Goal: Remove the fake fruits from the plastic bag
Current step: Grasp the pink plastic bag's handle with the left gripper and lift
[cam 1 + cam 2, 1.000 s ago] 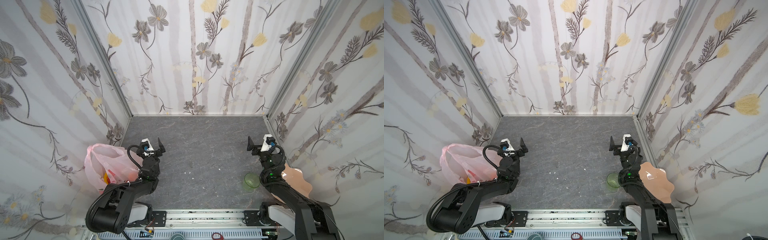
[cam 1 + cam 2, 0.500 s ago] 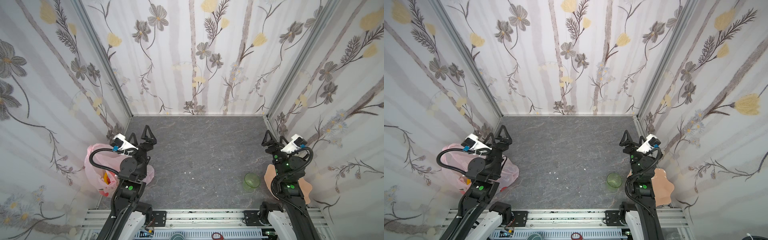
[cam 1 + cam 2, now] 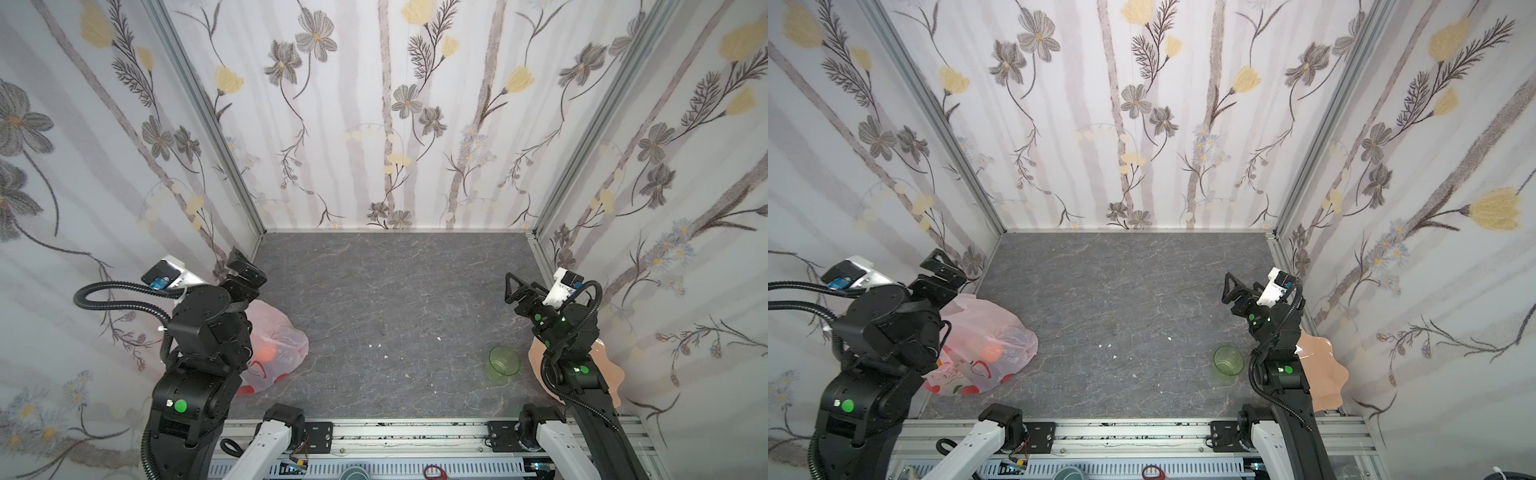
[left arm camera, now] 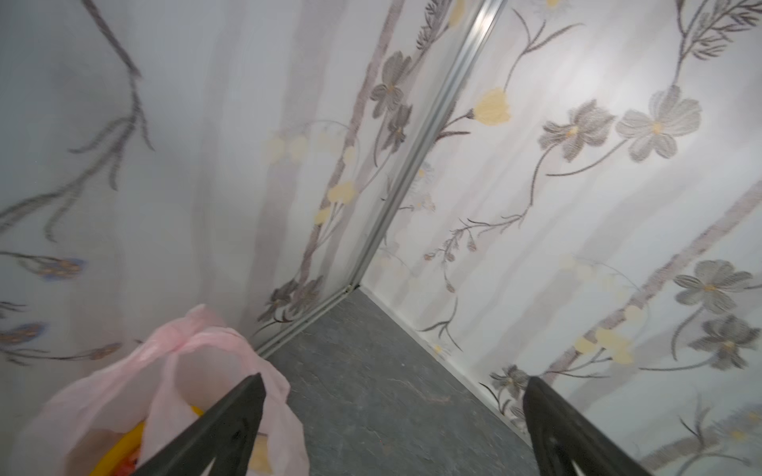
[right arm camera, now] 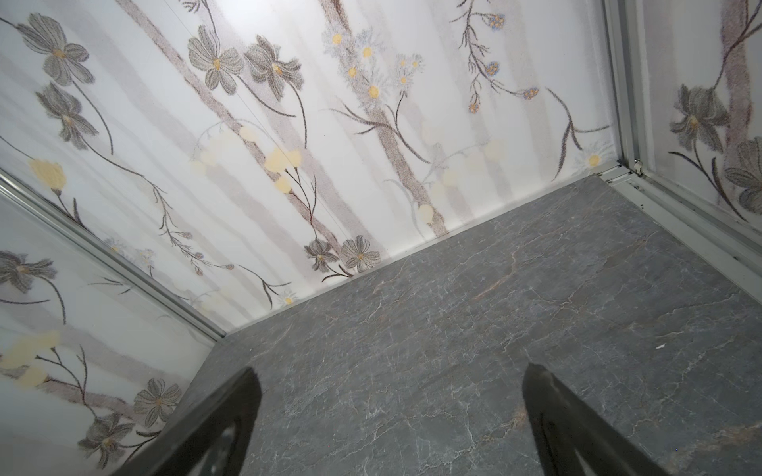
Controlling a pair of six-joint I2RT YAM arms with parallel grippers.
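plastic bag [image 3: 1013,328] pale pink, crinkled, orange fruit [image 3: 992,352] inside; left gripper [image 4: 394,378], right gripper [image 5: 392,369] wide, empty.

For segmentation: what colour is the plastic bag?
Plastic bag: translucent pale pink, red printing; best in a top view.

**Layout around your grippers**

The plastic bag [image 3: 282,336] lies under your left gripper [image 3: 245,268] and nearer you, with the fake fruits [image 3: 266,353] in it. Nearer you than your right gripper [image 3: 521,286] sits the cup [image 3: 503,362], and the plate [image 3: 609,370] lies right of it.

left arm [image 3: 203,324] up | left fingers [image 4: 222,424] wide | right arm [image 3: 575,332] up | right fingers [image 5: 552,412] wide
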